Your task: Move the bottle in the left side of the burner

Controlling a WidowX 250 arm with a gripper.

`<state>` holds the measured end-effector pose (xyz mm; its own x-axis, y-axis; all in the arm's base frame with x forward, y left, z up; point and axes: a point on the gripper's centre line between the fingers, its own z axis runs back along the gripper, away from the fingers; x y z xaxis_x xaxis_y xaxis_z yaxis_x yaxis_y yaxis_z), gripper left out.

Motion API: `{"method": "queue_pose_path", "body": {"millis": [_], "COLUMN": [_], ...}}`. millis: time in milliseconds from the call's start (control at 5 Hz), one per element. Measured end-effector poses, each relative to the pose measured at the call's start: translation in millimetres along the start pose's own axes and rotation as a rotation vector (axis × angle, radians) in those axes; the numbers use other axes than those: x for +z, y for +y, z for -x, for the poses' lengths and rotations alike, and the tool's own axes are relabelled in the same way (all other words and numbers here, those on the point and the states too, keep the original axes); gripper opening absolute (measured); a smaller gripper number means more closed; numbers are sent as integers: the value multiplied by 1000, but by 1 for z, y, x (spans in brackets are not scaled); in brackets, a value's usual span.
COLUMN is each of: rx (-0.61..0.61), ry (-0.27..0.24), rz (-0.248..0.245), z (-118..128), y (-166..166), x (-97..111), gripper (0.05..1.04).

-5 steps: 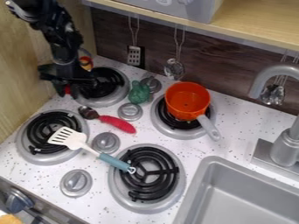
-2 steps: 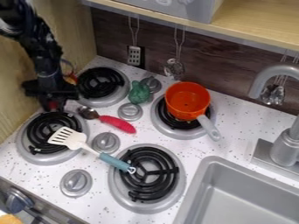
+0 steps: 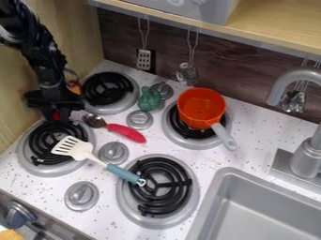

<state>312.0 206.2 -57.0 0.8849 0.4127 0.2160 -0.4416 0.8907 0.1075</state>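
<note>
- Over the far side of the left burner (image 3: 29,160) hangs the claw (image 3: 57,117); its grip I cannot tell.
- Red patch there: likely the bottle (image 3: 56,115).
- Seat it level, clear of the spatula (image 3: 74,147).

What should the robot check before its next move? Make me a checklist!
1. Black end effector by the left round black-coil burner: ok.
2. Small red thing at the end effector gripped firmly: cannot tell.
3. Burner free of other things: not ok, the white spatula with a blue handle lies partly over it.
4. Orange pot away from that burner: ok.
</note>
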Motion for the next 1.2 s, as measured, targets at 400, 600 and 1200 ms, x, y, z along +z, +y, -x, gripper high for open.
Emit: {"method": "queue_pose_path", "body": {"millis": [400, 600, 1200], "rx": [-32, -10, -165], "ry": [28, 32, -53], "rz": [3, -31, 27], "z": [0, 1, -8], "y": [0, 3, -50], "x": [2, 8, 21], "gripper": [942, 999, 999]}}
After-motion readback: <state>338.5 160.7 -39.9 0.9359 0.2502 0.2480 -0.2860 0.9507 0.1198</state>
